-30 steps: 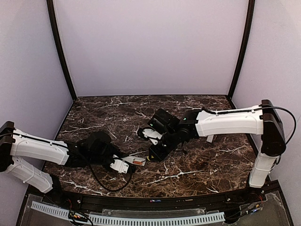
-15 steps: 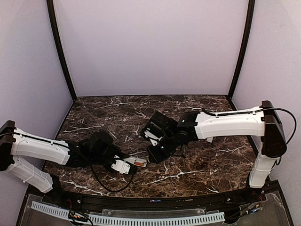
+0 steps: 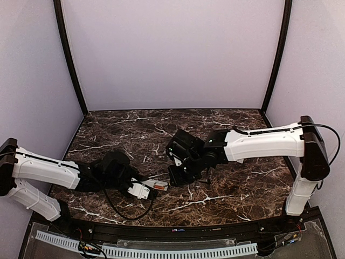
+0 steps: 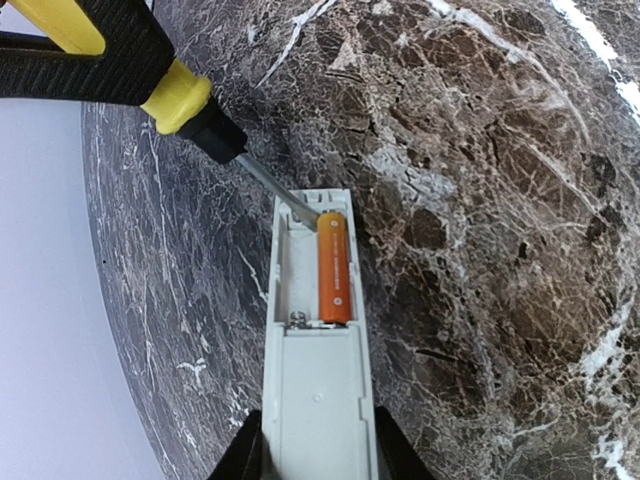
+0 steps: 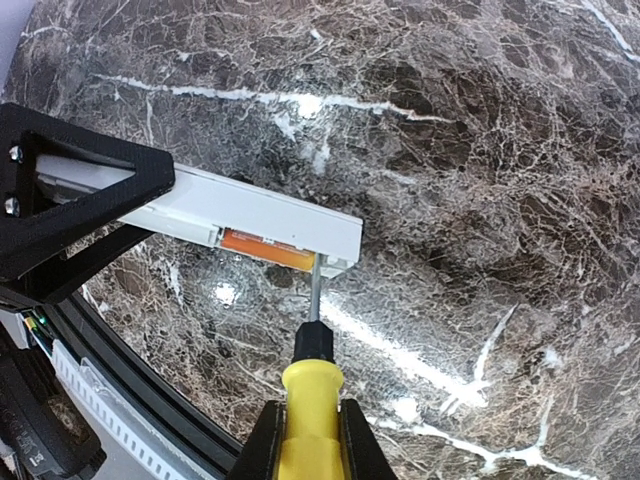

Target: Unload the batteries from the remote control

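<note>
My left gripper (image 4: pixel 318 452) is shut on the white remote control (image 4: pixel 318 400) and holds it with its open battery recess up. One orange battery (image 4: pixel 333 268) lies in the right slot; the slot beside it is empty. My right gripper (image 5: pixel 305 440) is shut on the yellow-handled screwdriver (image 5: pixel 312 395). The screwdriver's metal tip touches the far end of the battery (image 5: pixel 268 247) inside the remote (image 5: pixel 250 212). In the top view the remote (image 3: pixel 153 185) sits just left of the right gripper (image 3: pixel 179 174), with the left gripper (image 3: pixel 141 190) low over the table front.
The dark marble table (image 3: pixel 226 189) lies under both arms. Its black front rail (image 5: pixel 140 410) runs close below the remote. A small white piece (image 3: pixel 241 158) shows under the right forearm. Purple walls close the back and both sides.
My right gripper has turned with the screwdriver, staying at the remote's end. The left arm and the remote have barely moved.
</note>
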You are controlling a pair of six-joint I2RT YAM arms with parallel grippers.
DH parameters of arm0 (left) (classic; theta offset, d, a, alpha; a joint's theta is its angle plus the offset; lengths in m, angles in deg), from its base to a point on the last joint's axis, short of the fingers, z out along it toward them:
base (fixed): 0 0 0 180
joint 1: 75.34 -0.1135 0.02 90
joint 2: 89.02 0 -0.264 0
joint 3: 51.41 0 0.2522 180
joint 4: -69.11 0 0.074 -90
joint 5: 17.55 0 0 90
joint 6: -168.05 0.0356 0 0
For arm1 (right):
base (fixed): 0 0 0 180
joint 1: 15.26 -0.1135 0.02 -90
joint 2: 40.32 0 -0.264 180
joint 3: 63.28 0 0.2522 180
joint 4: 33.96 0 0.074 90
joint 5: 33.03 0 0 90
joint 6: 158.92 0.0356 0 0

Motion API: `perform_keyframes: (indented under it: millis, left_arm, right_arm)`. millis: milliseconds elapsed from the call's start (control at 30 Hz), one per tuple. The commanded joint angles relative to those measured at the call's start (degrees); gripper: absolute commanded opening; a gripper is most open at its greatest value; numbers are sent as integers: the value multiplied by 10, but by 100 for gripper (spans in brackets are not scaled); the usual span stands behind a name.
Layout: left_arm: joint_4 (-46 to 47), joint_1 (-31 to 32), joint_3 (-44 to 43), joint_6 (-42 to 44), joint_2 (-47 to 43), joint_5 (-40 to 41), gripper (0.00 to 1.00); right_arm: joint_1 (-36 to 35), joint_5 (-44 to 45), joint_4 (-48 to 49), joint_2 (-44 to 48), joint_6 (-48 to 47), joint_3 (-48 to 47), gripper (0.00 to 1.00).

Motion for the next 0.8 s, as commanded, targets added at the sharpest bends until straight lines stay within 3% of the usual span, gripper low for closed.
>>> perform_keyframes:
  millis: [0, 333, 600, 767]
  left_arm:
    - [-29, 4, -7, -7, 3, 4, 0]
    - [-39, 8, -14, -11, 17, 2, 0]
    - [-41, 10, -12, -11, 13, 6, 0]
    - [-41, 10, -12, -11, 14, 6, 0]
  right_arm:
    - [-5, -7, 45, 36, 52, 50, 0]
    - [23, -100, 201, 106, 107, 193, 0]
    - [44, -133, 252, 118, 121, 238, 0]
    - [60, -176, 336, 131, 148, 291, 0]
